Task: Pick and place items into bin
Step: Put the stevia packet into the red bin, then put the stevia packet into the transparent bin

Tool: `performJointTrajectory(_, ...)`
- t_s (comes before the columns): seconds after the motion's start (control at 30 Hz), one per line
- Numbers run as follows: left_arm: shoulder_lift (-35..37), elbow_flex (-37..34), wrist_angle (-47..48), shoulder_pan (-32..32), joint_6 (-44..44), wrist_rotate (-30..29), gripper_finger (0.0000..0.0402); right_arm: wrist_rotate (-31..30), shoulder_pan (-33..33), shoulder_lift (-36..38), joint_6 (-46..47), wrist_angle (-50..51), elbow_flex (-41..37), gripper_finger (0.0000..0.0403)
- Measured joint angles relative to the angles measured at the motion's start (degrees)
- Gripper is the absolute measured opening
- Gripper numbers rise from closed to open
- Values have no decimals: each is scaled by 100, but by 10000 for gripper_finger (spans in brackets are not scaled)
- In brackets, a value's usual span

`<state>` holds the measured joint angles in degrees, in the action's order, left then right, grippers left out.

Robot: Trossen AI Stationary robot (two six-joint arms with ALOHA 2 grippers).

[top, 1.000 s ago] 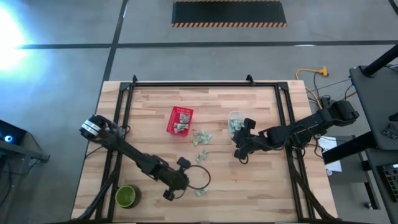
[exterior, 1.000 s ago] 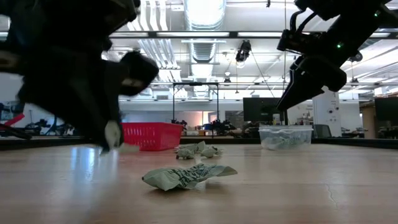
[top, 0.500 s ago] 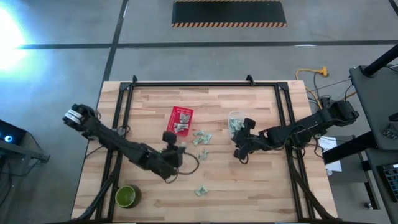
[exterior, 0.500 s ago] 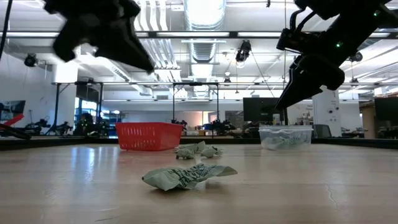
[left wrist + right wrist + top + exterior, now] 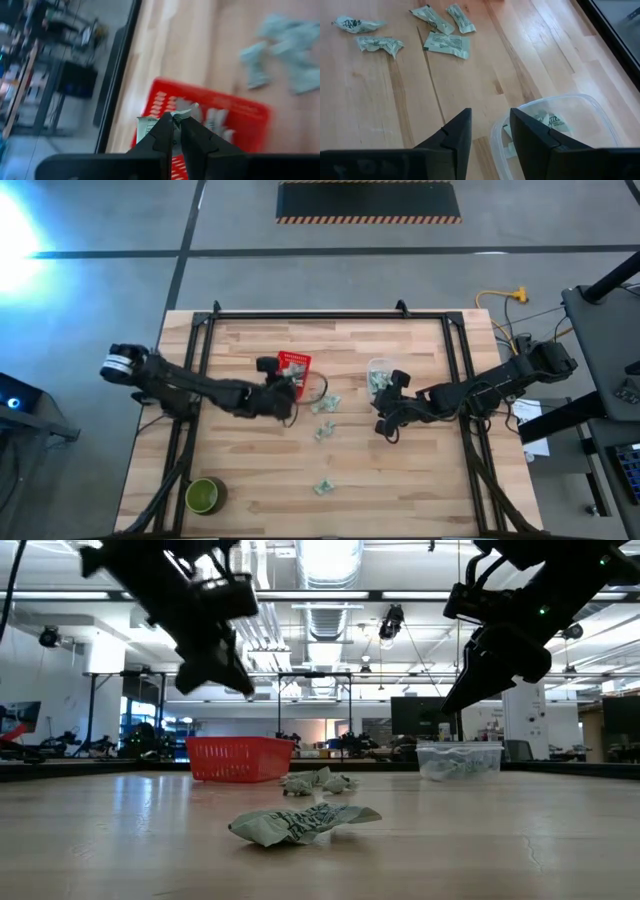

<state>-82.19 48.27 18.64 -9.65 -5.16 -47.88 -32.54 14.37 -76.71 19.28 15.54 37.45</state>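
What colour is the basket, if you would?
Red basket; the low view shows it best.

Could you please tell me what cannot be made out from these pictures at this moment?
- How many packets lie in the red basket: too small in the high view, blurred in the left wrist view, wall-hidden in the low view.
- Print on the packet clamped in the left gripper: blurred.
- Clear tub contents: partly cut off, right wrist view.

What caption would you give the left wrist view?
Left pincer holds a packet above the red basket, loose packets on the table beyond.
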Motion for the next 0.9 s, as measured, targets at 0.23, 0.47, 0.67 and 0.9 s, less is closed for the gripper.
performJointTrajectory(0.23,-124,0,-11,752,1,208,12,0,0,0,-40,-1,-9,126)
performJointTrajectory(0.47,-214,2,-16,1002,14,1004,38,0,0,0,-41,-1,-11,120)
performJointTrajectory(0.67,-243,2,-16,1046,19,1001,84,-2,0,0,-43,-1,-13,116)
performJointTrajectory(0.9,-243,17,-11,1043,32,1003,125,-1,0,0,-43,-38,-15,116)
